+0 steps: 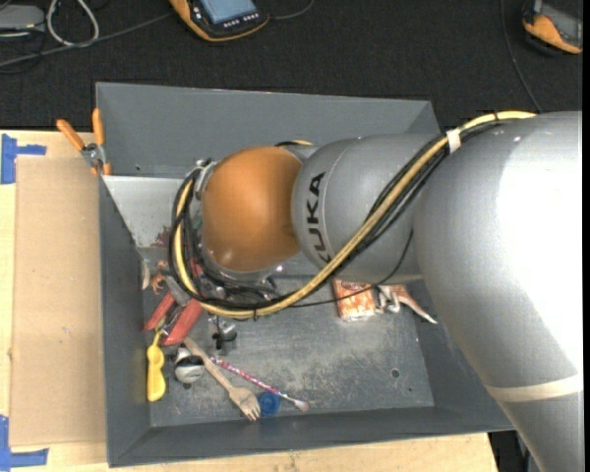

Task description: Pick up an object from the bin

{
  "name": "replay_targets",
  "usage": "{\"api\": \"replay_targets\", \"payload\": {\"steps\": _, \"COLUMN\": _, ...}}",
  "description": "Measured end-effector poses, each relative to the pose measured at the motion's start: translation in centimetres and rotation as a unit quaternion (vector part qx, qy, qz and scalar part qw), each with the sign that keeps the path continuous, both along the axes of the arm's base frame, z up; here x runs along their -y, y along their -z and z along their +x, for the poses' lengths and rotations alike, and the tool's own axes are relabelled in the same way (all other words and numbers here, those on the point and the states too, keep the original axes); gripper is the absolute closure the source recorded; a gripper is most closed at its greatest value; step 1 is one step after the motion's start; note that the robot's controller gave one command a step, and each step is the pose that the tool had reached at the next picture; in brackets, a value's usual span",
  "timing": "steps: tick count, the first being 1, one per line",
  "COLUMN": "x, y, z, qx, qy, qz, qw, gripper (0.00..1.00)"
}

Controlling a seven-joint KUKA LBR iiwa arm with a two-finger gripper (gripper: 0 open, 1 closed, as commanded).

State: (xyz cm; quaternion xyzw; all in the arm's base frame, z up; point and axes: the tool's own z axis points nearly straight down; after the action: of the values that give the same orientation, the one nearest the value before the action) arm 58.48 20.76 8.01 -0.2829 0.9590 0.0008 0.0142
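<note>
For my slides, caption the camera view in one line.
Arm's tool hangs in the grey bin toward the view's left, beside a red piece, yellow handle and wooden fork.

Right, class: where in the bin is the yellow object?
In the camera view, the yellow object lies by the left wall of the bin, below the red pieces.

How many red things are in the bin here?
2. One red piece lies by the bin's left wall, above the yellow tool; the second red piece is just right of it. The arm overhead may hide more.
</note>
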Motion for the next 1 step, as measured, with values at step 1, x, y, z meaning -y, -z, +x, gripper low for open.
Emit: {"api": "replay_targets", "payload": {"steps": 1, "x": -0.52, "y": 0.15, "z": -0.06, "qx": 0.0013, "qy": -0.027, "qz": 0.002, "qw": 0.9996, "gripper": 0.0}}
